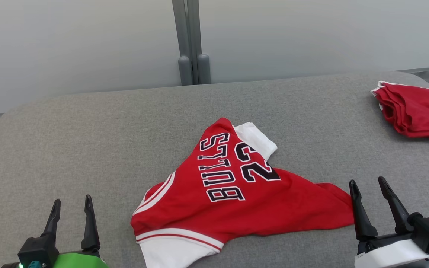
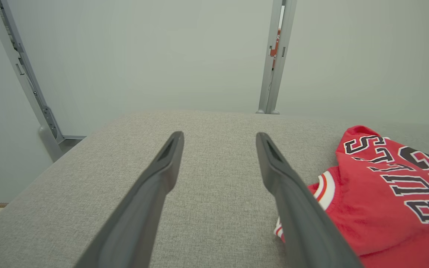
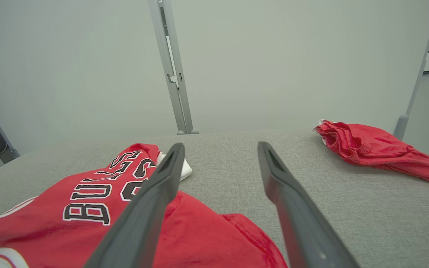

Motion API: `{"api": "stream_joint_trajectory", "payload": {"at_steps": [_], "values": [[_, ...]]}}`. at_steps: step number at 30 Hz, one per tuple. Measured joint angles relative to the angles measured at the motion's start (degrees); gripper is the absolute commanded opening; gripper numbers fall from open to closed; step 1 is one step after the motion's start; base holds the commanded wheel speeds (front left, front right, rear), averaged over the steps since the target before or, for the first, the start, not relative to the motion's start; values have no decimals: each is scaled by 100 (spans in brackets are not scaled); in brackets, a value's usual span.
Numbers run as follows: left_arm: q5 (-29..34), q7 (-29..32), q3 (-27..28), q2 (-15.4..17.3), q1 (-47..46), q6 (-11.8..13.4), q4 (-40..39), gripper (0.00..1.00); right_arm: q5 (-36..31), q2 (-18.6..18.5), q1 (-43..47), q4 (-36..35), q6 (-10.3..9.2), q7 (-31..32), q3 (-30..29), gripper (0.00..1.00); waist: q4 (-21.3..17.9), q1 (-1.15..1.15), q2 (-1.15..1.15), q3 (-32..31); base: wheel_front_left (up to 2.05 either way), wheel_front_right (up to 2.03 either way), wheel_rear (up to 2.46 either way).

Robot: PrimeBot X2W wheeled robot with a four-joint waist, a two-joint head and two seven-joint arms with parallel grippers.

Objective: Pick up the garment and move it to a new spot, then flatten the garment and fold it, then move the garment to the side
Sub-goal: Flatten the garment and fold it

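The garment point(image 1: 233, 193) is a red jersey with white trim, lettered BULLS 23, lying crumpled on the grey padded table point(image 1: 87, 149) near the front middle. My left gripper point(image 1: 72, 204) stands open at the lower left, well clear of the jersey's left edge. At the lower right my right gripper point(image 1: 367, 185) is open too, its inner finger just beside the jersey's right tip. The left wrist view has the garment point(image 2: 385, 197) to the right of the open left gripper point(image 2: 220, 139). In the right wrist view the garment point(image 3: 87, 208) lies under and left of the open right gripper point(image 3: 220, 149).
A second red garment point(image 1: 415, 111) lies bunched at the table's far right corner, also visible as a red heap point(image 3: 370, 149) in the right wrist view. A grey post point(image 1: 190, 41) stands behind the table's back edge against a pale wall.
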Motion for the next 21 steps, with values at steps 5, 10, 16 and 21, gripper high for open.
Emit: {"api": "stream_joint_trajectory", "payload": {"at_steps": [5, 10, 16, 21], "values": [[1, 0, -20, 0, 0, -2, 11, 100, 0, 8, 0, 7, 0, 0, 14, 100, 19, 0, 0, 8, 0, 0, 0], [2, 0, -57, 0, -1, -9, 34, 100, 0, 12, -1, 29, 0, 0, 19, 100, 35, 0, 0, 24, 0, 0, 0], [11, 0, -183, 0, -1, -29, 124, 100, 2, 1, -3, 104, 0, 0, 1, 100, 50, 0, 0, 44, 0, 0, 0], [52, 0, -459, -3, 2, -88, 367, 100, 34, -11, -15, 289, 0, 0, -96, 100, 70, 0, 0, 75, 0, 0, 0]]}}
